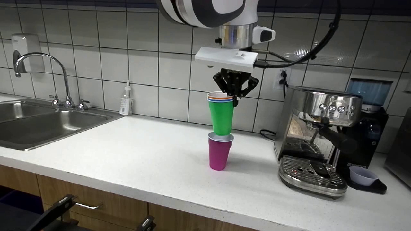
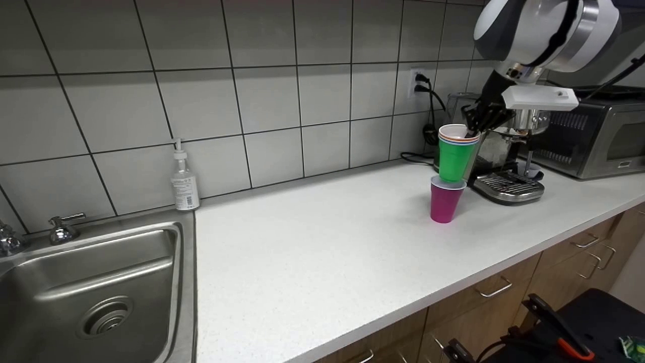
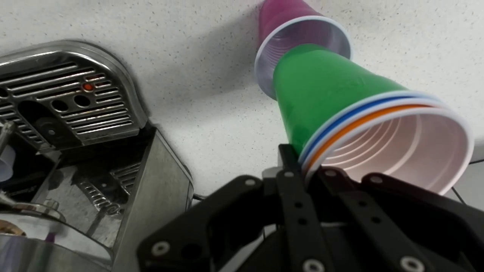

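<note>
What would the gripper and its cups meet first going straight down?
Probably the magenta cup: the cup stack held in the jaws has its base at that cup's mouth. Depth is unclear; they may be touching.

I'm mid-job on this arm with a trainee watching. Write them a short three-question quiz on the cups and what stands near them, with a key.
1. True or false: the tool grips the cup stack at its rims.
2. Multiple choice: what colour is the outermost cup of that stack?
A) orange
B) blue
C) green
3. Short answer: which appliance stands nearest the magenta cup on the counter?

Key:
1. True
2. C
3. The espresso machine
</note>
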`<state>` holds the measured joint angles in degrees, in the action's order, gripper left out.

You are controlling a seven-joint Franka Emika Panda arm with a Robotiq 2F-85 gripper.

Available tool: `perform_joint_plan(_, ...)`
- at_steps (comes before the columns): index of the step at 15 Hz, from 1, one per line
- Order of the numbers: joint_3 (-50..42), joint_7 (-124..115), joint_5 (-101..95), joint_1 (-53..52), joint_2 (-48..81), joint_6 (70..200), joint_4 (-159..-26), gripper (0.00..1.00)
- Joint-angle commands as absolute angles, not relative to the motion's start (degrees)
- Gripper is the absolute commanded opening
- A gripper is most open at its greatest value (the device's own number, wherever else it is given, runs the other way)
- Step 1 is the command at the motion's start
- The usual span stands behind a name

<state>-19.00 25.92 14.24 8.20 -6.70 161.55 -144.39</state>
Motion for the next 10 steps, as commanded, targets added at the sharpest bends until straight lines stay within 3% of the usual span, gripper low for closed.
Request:
perform_joint_plan(1, -18.82, 24.53, 14.51, 8.14, -4.85, 161.60, -142.81, 0.02)
perform_joint_plan(10, -18.85, 25.34, 17.35, 7.54, -2.07, 161.82, -141.28, 0.02)
